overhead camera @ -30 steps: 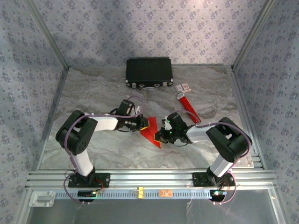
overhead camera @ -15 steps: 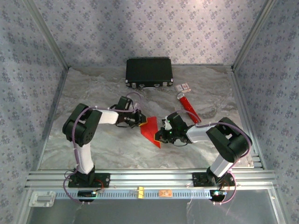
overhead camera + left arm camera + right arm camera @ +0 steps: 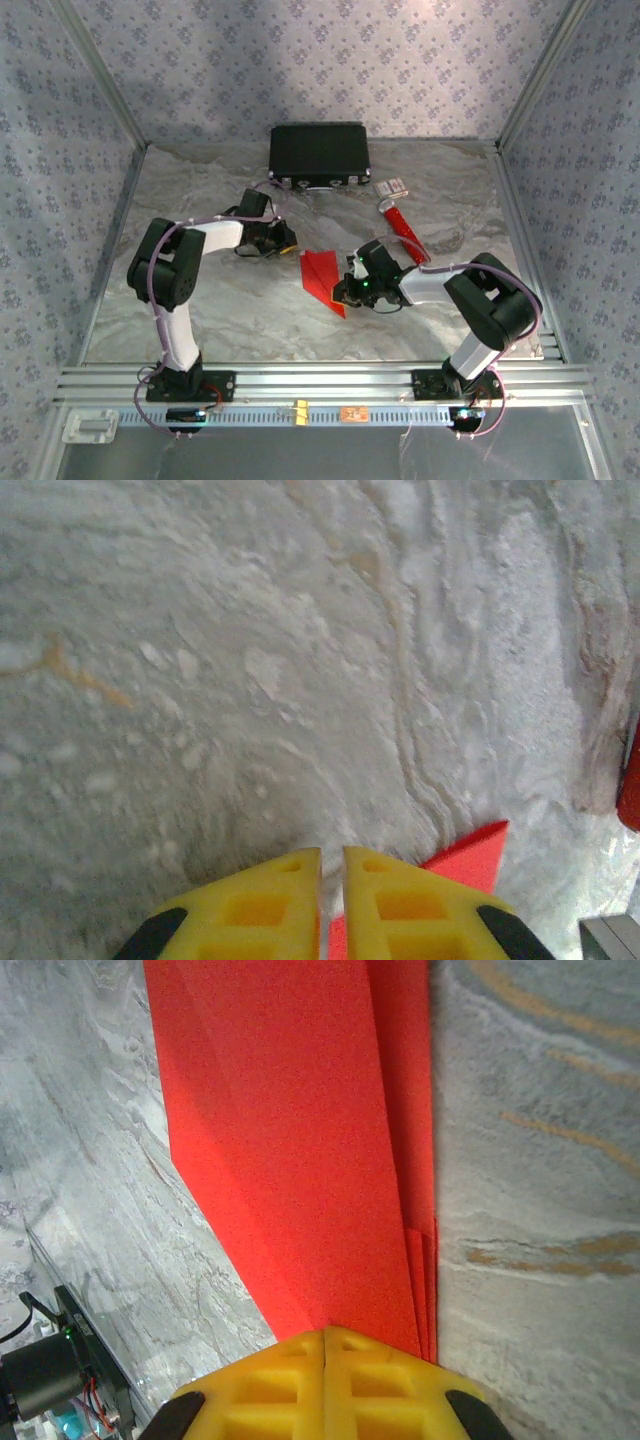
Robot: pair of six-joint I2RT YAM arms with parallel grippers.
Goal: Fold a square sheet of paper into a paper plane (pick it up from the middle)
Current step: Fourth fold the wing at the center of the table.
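Marbled grey tabletop [image 3: 260,312] inside patterned walls [image 3: 300,60] bears folded red paper [image 3: 320,271], pinched by the right gripper [image 3: 325,1334] while the left gripper [image 3: 332,854] hangs nearly closed, empty.

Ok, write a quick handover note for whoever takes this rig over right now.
Left gripper: nearly shut, empty, over bare table to the left of the paper.
Right gripper: shut, tips at the paper's edge; pinching it or pinning it down, cannot tell.
Paper: mid-table, folded into a narrow, layered, pointed shape.
Done: the main folds.
Left: probably the wings and a final crease; check the shape before letting go.
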